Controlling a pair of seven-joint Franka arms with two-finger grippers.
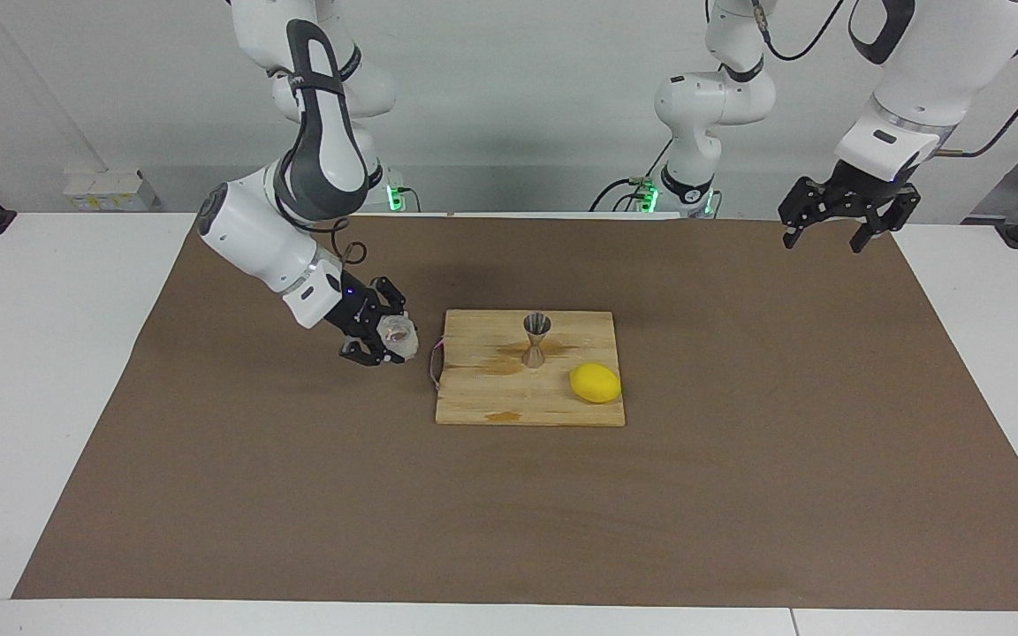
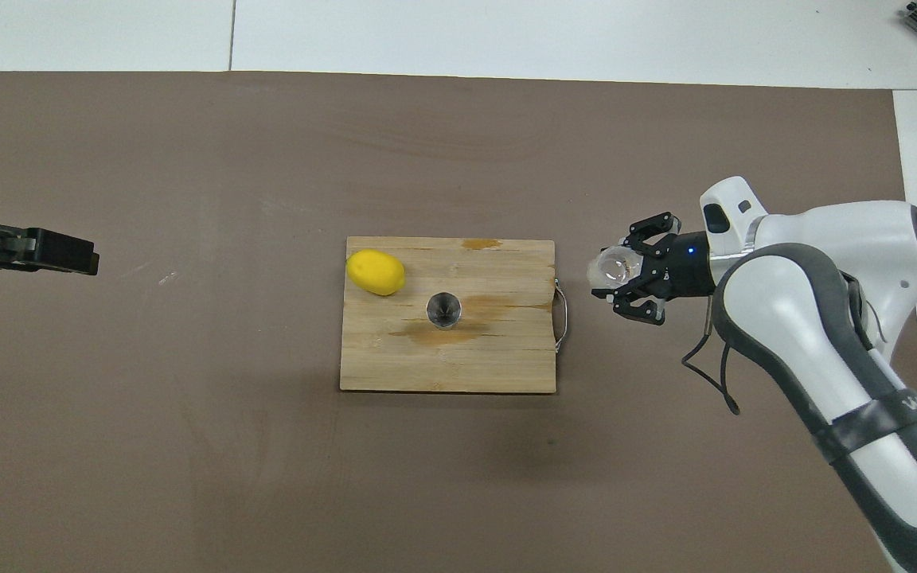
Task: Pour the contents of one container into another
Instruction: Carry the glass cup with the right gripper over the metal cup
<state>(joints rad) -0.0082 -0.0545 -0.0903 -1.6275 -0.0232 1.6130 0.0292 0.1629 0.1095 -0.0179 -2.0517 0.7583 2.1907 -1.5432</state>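
Right now the right gripper (image 1: 383,338) has its fingers pinched on the glass cup (image 1: 397,334), held tipped on its side with the mouth turned toward the cutting board (image 1: 491,397). Cup is up off the worktop (image 1: 208,486), over the brown mat just beside the board's wire handle (image 1: 434,362), at the right arm's end. In the overhead view the cup (image 2: 611,267) sits between the fingers (image 2: 640,312), apart from the board (image 2: 395,366).

Metal jigger (image 1: 536,339) stands upright on the board, near its middle, on a darker stain; from above its open top (image 2: 443,309) shows. Lemon (image 1: 596,382) lies on the board too, beside the jigger, toward the left arm's end and farther from the robots.

Left gripper (image 1: 836,231) hangs waiting over the mat's edge at the left arm's end, fingers spread, holding nothing; overhead view shows it (image 2: 68,253) well apart from the board.

No readable writing or brand marks on any item.
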